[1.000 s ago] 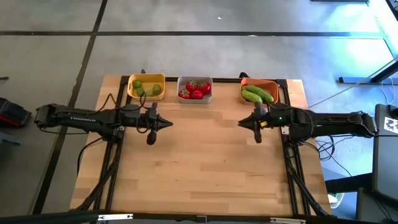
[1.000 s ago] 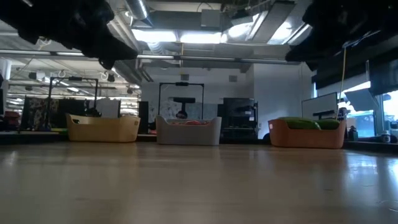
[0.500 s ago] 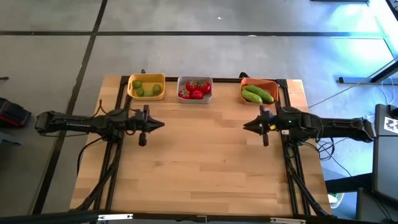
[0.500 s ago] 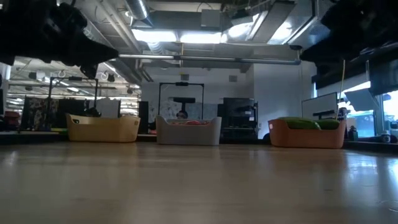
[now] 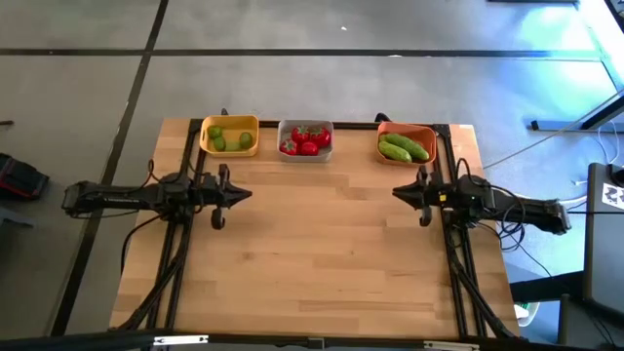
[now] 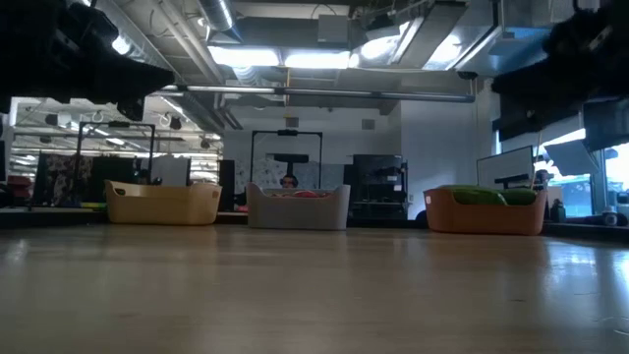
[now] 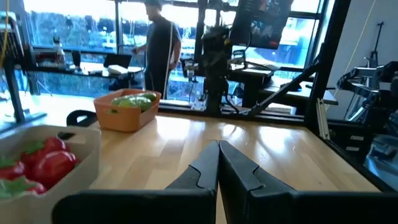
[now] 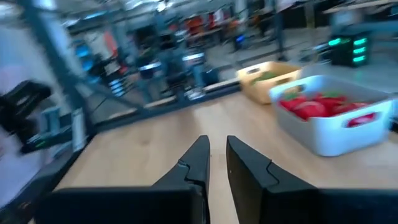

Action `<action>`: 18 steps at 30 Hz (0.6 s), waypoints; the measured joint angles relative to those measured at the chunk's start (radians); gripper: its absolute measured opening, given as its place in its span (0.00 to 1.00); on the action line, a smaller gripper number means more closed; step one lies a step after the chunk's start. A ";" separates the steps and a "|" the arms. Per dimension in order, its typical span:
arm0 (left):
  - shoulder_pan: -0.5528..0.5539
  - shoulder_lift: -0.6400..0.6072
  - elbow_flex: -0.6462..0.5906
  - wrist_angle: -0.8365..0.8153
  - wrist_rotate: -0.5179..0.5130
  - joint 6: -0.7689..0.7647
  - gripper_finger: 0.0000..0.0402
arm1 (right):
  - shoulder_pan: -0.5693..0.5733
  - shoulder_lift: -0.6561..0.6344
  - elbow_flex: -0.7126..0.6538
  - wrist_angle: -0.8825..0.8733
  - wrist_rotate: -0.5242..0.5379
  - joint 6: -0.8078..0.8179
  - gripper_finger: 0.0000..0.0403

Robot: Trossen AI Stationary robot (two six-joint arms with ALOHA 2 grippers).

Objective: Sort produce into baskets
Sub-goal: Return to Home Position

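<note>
Three baskets stand in a row along the table's far edge. The yellow basket (image 5: 230, 136) holds limes (image 5: 224, 139), the light grey basket (image 5: 306, 139) holds red tomatoes (image 5: 306, 140), and the orange basket (image 5: 407, 144) holds cucumbers (image 5: 403, 148). My left gripper (image 5: 246, 193) is shut and empty above the table's left part, its fingers level and pointing toward the right edge (image 7: 218, 146). My right gripper (image 5: 398, 192) is empty above the right part and points toward the left edge. A narrow gap shows between its fingertips (image 8: 216, 140).
Bare wood (image 5: 322, 253) fills the middle and near part of the table. Dark frame rails (image 5: 458, 273) run along both sides under the arms. A person (image 7: 158, 43) stands in the room beyond the table's right side.
Both arms have drawn back from the table's middle. My left gripper has gone toward the left edge and my right gripper toward the right edge. Both have stayed level and empty. The baskets and the produce have not moved.
</note>
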 joint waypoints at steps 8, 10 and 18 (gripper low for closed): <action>0.000 -0.027 0.000 -0.006 0.000 0.021 0.01 | 0.000 -0.077 -0.104 0.077 0.140 0.033 0.12; 0.001 -0.030 0.000 -0.005 0.000 0.024 0.01 | 0.000 -0.064 -0.113 0.105 0.157 0.021 0.12; 0.001 -0.030 0.000 -0.010 0.025 0.017 0.01 | 0.000 -0.044 -0.114 0.098 0.147 -0.037 0.12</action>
